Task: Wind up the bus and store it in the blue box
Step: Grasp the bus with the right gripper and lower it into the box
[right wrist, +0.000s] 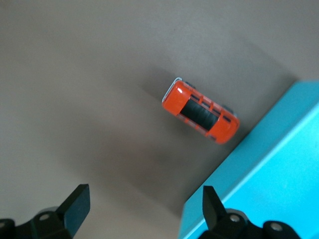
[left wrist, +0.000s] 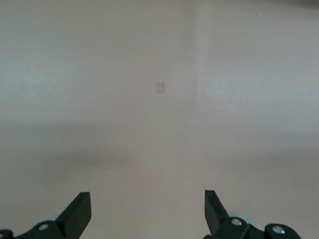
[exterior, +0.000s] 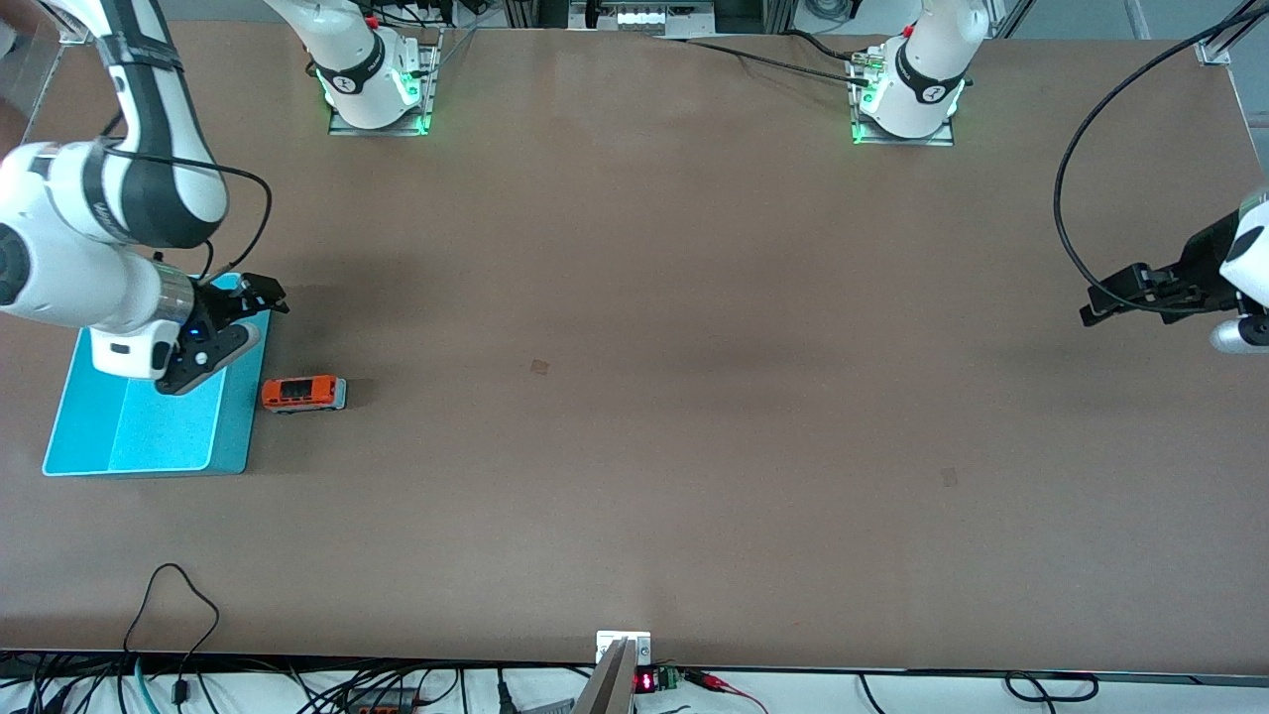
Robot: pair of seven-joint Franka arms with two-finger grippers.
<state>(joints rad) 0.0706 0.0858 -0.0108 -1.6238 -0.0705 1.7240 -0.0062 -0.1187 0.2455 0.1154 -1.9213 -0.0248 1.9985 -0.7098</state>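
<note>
A brown table [exterior: 634, 397] seen from above, with two white robot arms based along its top edge. A small orange toy bus [exterior: 303, 394] stands on its wheels on the table, just beside the blue box [exterior: 149, 436] — outside it, on the side facing the table's middle. The box sits at the right arm's end of the table. The right hand [exterior: 260, 296] hovers over the box's corner, near the bus, fingers [right wrist: 75, 209] spread apart and empty. The left hand [exterior: 1120, 297] waits over bare table at the left arm's end — its fingers [left wrist: 79, 211] also apart, holding nothing.
</note>
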